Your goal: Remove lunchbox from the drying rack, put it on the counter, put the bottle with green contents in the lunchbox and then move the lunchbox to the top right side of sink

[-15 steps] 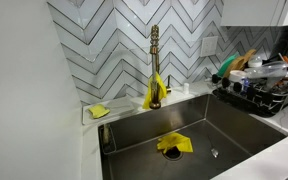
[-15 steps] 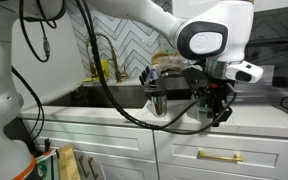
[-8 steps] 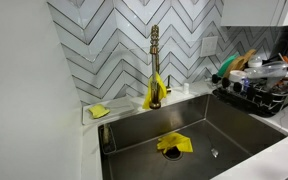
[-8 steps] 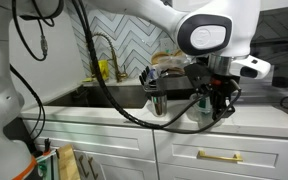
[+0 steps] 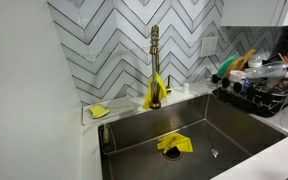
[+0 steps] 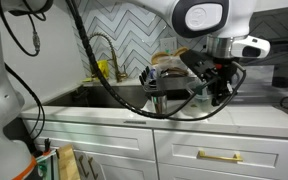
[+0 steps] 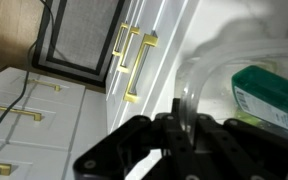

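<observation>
My fingers (image 7: 184,112) are clenched on the clear rim of the lunchbox (image 7: 222,55), over the worktop (image 6: 114,110) just right of the sink (image 5: 134,140), green bottle (image 7: 274,100) inside; I should carry it level and slowly, so nothing tips

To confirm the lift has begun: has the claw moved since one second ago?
Yes. The claw, shut on the lunchbox rim, has risen in an exterior view, away from the counter edge below it.
</observation>
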You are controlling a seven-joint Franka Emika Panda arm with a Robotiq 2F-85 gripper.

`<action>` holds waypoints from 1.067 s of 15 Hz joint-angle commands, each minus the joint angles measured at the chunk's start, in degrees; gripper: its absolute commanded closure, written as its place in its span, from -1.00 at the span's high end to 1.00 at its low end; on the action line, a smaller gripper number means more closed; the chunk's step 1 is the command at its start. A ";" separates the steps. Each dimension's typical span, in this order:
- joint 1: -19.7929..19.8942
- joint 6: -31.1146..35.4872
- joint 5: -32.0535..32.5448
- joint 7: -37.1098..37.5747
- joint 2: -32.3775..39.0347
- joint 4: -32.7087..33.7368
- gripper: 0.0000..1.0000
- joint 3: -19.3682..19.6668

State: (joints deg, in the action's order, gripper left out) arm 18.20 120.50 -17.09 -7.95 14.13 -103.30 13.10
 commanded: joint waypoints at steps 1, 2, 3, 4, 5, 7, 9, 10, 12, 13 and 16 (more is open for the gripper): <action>0.62 -6.14 1.06 -5.80 -5.53 -0.70 -0.97 -0.32; 0.49 -8.04 1.03 -7.05 -6.84 -0.40 -0.97 -0.26; 0.44 -10.61 0.63 -8.93 -8.07 0.20 -0.97 -0.25; 0.13 -12.96 0.61 -10.00 -9.07 1.05 -0.97 -0.24; -0.27 -15.70 0.82 -11.38 -10.16 2.10 -0.97 -0.30; -1.10 -20.62 1.03 -13.58 -11.71 4.54 -0.97 -0.34; -2.23 -26.42 0.87 -12.82 -11.91 8.05 -0.97 -0.67; -3.12 -28.16 0.53 -10.46 -11.69 9.38 -0.97 -1.18; -4.96 -32.34 -0.03 -8.51 -10.42 13.16 -0.97 -2.53; -5.90 -34.02 0.19 -6.99 -9.55 15.17 -0.97 -3.28; -9.65 -36.90 1.85 0.51 -6.12 20.47 -0.97 -6.50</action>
State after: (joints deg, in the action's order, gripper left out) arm 11.40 87.29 -16.80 -13.73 3.85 -89.00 8.64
